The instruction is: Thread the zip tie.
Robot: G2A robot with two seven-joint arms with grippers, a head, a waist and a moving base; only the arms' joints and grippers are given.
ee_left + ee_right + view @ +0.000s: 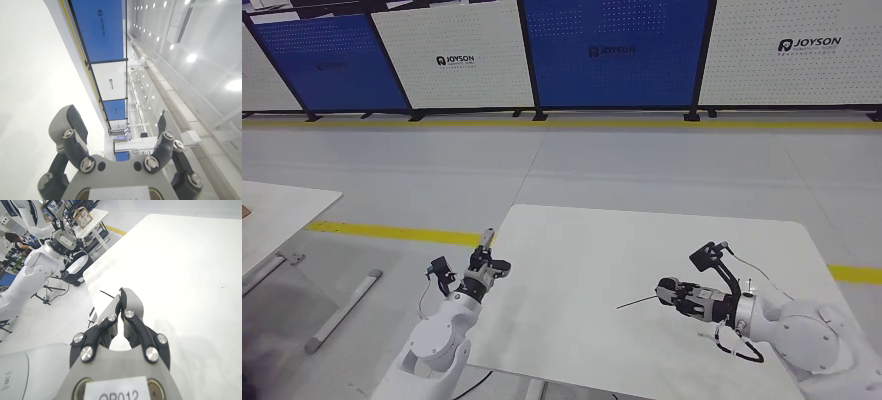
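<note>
right end effector [120, 295] clenched on slim, seemingly straight zip tie [106, 294] | left end effector [118, 113] released

Am counting 1 zip tie [637, 301], 2 tools (L tool [487, 238], R tool [120, 294]), 2 desks (main desk [642, 240], 2nd desk [282, 205] standing off to L), 1 box [83, 216] sitting on 2nd desk.

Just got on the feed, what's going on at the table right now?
The right gripper has its jaws shut on one end of a thin black zip tie, held over the white table with the free end pointing toward the left arm's side. The left gripper is at the table's left edge, jaws open and empty, aimed upward and away from the tie. The tie is a straight strip, not yet threaded.
</note>
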